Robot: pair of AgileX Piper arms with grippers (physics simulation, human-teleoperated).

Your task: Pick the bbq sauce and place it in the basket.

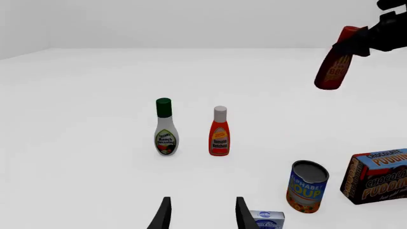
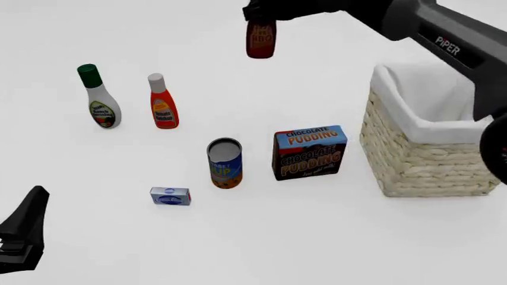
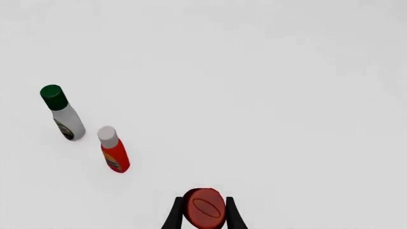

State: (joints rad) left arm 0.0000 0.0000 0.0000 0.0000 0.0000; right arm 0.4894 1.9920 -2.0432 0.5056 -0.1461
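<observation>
The right hand (image 2: pixel 260 13) grasps the sauce (image 2: pixel 260 39) high above the counter (image 2: pixel 237 237) (left hand (image 1: pixel 200 214) released), left of the basket (image 2: pixel 424 160).

right end effector (image 3: pixel 204 215) clamping red-capped bbq sauce (image 3: pixel 204 208), ranch bottle (image 3: pixel 62 112) near ketchup bottle (image 3: pixel 114 150) below

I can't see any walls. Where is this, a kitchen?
Probably no real kitchen: a simulated tabletop. The plain white table has no edges showing, groceries like soup can and pudding box stand around, beside a basket.
</observation>
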